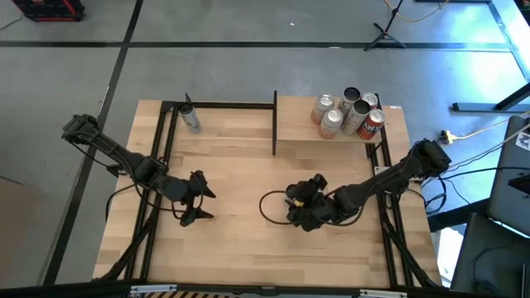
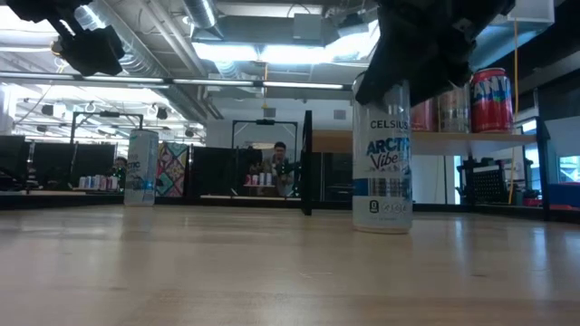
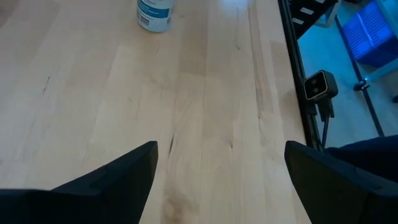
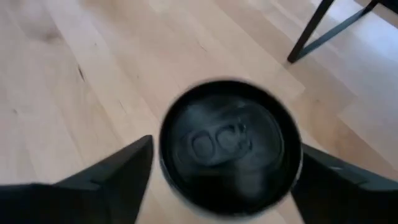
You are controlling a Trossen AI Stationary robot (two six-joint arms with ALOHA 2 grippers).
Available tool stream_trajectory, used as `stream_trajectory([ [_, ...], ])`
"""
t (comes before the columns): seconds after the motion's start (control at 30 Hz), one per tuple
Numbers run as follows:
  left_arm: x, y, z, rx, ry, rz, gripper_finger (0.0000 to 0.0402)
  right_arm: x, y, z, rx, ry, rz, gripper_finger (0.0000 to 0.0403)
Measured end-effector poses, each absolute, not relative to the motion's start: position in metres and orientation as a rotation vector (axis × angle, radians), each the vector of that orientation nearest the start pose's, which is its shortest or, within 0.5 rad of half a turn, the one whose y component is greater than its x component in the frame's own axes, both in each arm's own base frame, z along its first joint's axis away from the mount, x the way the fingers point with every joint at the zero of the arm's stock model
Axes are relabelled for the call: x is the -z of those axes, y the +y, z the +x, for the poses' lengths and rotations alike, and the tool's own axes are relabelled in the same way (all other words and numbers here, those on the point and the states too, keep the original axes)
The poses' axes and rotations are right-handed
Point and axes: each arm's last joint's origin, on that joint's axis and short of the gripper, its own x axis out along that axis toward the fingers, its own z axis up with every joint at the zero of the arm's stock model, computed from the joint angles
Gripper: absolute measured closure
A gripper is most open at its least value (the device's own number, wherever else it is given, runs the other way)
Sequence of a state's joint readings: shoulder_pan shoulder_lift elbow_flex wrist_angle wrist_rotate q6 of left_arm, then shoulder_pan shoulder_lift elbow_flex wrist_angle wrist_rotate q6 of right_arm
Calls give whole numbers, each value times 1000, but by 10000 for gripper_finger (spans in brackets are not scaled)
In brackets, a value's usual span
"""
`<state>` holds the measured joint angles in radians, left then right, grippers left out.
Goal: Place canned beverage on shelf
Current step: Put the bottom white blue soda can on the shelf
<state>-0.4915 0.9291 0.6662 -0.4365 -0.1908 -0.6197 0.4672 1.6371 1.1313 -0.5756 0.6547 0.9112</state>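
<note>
A tall white-and-blue Celsius can [image 2: 382,172] stands upright on its base on the tabletop, near the middle. My right gripper [image 1: 302,211] is over it, open, pointing down, with one finger on either side of the can's dark top [image 4: 230,146]. The shelf [image 1: 298,136], a pale-wood panel with black posts, is at the far right and holds several cans [image 1: 348,114]. My left gripper [image 1: 201,205] is open and empty over the table's left half; it also shows in the left wrist view [image 3: 221,155]. My right gripper comes at the Celsius can from above, its fingers [image 4: 112,177] standing on either side of the can's upper end [image 2: 381,91]. I cannot tell whether they touch it. The can stands upright on the table.
Another slim can [image 1: 190,120] stands on the table at the far left, by the black frame. A black post [image 1: 274,124] marks the shelf's left edge. A black frame runs along the table's sides. Bare tabletop lies between the two grippers.
</note>
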Motion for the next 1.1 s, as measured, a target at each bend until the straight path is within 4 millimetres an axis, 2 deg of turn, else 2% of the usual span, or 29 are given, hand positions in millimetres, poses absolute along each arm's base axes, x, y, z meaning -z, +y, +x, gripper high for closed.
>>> stream_trajectory([
  [0.13,-247,-84,168,66,716,-354,62,-223,129,298,546,729,276,174],
  [0.17,-247,-84,168,66,716,-354,62,-223,129,298,540,732,267,181],
  [0.3,-248,-84,168,68,710,-358,62,-235,128,296,513,741,266,181],
  [0.5,-264,-82,167,75,691,-367,62,-295,115,306,472,642,269,181],
  [0.63,-282,-78,165,48,712,-357,62,-340,92,311,499,617,241,181],
  [0.8,-301,-72,162,9,715,-332,62,-392,52,309,570,594,201,181],
  [0.97,-302,-69,163,-7,721,-329,62,-417,0,302,677,622,175,181],
  [1.1,-302,-68,163,-16,729,-329,62,-419,-41,299,718,663,179,181],
])
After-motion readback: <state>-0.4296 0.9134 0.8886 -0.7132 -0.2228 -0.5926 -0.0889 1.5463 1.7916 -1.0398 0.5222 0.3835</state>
